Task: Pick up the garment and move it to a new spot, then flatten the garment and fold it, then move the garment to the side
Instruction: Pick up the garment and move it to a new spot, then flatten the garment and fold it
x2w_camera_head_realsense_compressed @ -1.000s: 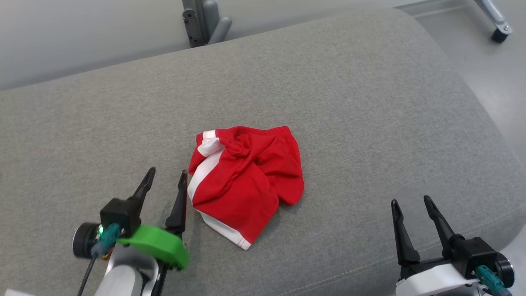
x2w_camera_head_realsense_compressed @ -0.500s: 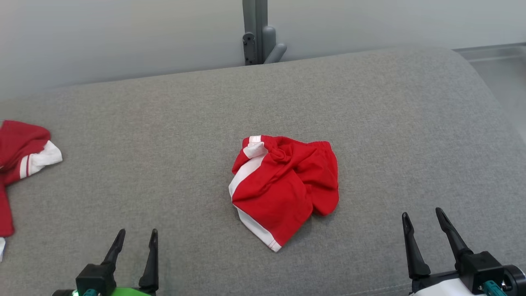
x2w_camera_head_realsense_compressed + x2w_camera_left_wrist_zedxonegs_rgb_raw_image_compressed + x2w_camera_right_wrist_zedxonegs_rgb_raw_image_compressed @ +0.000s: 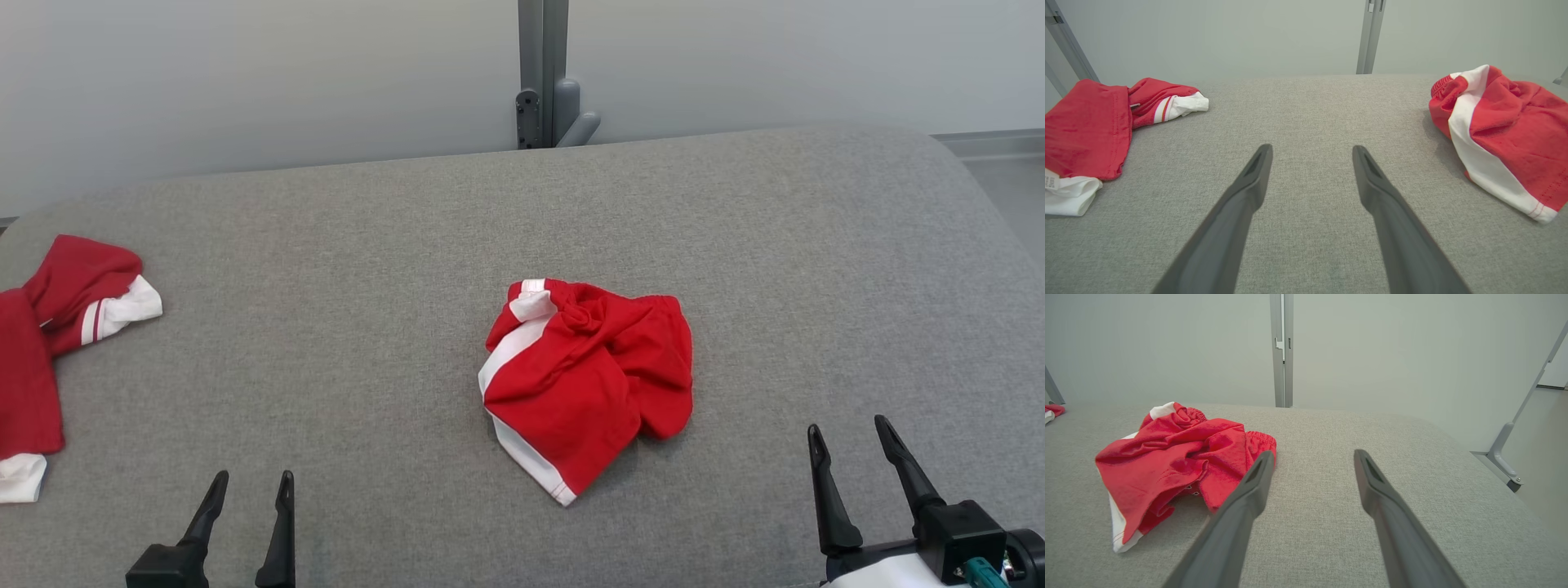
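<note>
You are looking at the red shorts (image 3: pixel 588 384). They are lying crumpled on the grey cushion (image 3: pixel 326 269), ahead of both claws and between them: ahead and to the right of the left claw (image 3: pixel 253 475), ahead and to the left of the right claw (image 3: pixel 847 425). Neither claw is touching them. Both claws are standing wide open and gripping nothing, each hovering over the cushion near its front edge.

Bare grey fabric is lying between each claw and the shorts. A second red garment (image 3: pixel 49 343) with white trim is lying well off to the left of the left claw, at the cushion's left end and well apart from the shorts. Beyond the shorts, behind the cushion, a grey metal post (image 3: pixel 543 73) is rising against the pale wall. To the right of the right claw, past the cushion's end, a slanted metal leg (image 3: pixel 1506 457) is standing on the floor.

The shorts are bunching into a twist near their far edge, with a gathered elastic waistband showing there. A broad white stripe is running down the side facing the left claw, ending at a hem corner that is pointing back towards you.
</note>
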